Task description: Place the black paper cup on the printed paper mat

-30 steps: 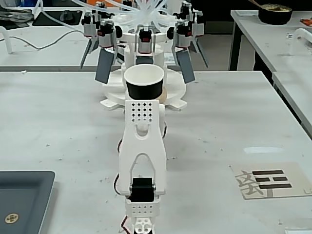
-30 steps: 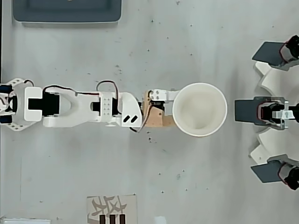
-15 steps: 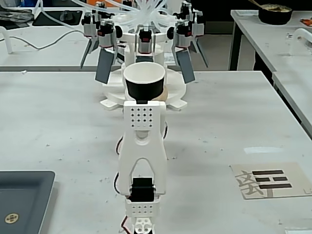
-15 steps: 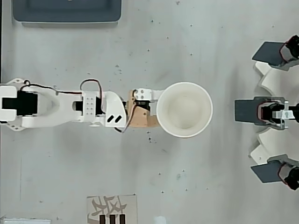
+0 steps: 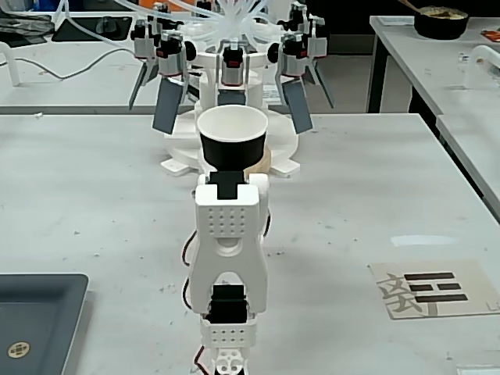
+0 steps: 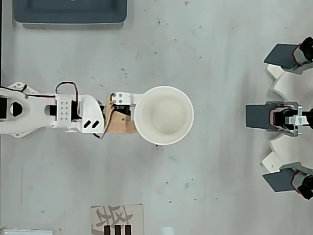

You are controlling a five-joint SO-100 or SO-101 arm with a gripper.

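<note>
The hand [image 6: 139, 116] is gripping the black paper cup [image 5: 232, 139] upright at mid-table [image 6: 220, 58], open surface lying all round. The printed paper mat [image 5: 433, 287] is lying well apart, near the table's edge.

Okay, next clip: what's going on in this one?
A single white arm has the black paper cup at its gripper, upright and open side up; it is held up off the table. The jaws are mostly hidden behind the cup. The printed paper mat lies bare on the table, off to the right in the fixed view, well apart from the cup. A dark grey tray sits on the opposite side.
</note>
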